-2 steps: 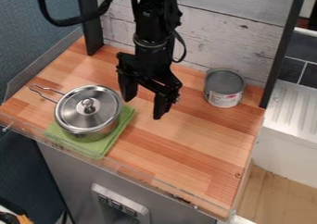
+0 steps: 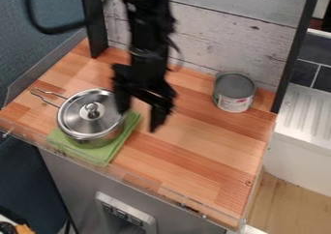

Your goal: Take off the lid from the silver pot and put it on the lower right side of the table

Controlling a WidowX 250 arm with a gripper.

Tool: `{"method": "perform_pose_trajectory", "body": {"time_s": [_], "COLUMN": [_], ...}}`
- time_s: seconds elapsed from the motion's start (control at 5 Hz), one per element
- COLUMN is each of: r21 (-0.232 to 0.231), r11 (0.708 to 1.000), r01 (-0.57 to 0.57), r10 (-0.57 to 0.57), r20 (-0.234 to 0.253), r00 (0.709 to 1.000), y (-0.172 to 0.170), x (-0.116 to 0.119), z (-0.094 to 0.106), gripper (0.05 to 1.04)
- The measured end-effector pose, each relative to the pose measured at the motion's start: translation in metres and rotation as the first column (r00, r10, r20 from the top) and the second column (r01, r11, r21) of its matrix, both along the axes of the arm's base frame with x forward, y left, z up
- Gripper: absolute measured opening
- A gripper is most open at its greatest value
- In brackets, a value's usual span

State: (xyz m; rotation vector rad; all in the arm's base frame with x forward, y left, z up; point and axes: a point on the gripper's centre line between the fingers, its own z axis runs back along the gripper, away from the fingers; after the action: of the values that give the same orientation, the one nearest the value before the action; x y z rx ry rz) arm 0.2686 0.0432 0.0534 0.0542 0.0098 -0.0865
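The pot point(image 2: 97, 140) and its lid point(image 2: 79, 116) are silver, over a green cloth point(image 2: 97, 154). The surface point(image 2: 200, 153) is orange-brown wood, patterned in lighter and redder strips. The gripper point(image 2: 139, 119) is black. The can point(image 2: 234, 90) is grey with a white label bearing red. Behind, whitish boards point(image 2: 219, 39) show dark streaks; the wall point(image 2: 38, 44) at left is blue.
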Motion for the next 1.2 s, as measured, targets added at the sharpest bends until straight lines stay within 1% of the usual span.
{"method": "perform_pose_trajectory", "body": {"time_s": [0.2, 0.4, 0.6, 0.8, 1.0, 1.2], "r21": [-0.007, -0.019, -0.028, -0.032, -0.020, 0.009], "r11": [1.000, 0.999, 0.998, 0.996, 0.997, 0.997], "r01": [0.014, -0.029, -0.058, -0.078, -0.076, -0.071], "r10": [-0.013, 0.031, 0.061, 0.079, 0.077, 0.070], "r20": [0.118, 0.133, 0.105, 0.047, 0.025, 0.043], "r00": [0.993, 0.991, 0.993, 0.996, 0.997, 0.997], "y": [0.013, 0.040, 0.056, 0.069, 0.076, 0.081], "x": [-0.002, -0.013, -0.014, -0.012, -0.011, -0.009], "z": [0.035, 0.039, 0.020, -0.007, -0.023, -0.023], "gripper": [1.001, 1.001, 1.000, 1.000, 0.955, 0.683]}}
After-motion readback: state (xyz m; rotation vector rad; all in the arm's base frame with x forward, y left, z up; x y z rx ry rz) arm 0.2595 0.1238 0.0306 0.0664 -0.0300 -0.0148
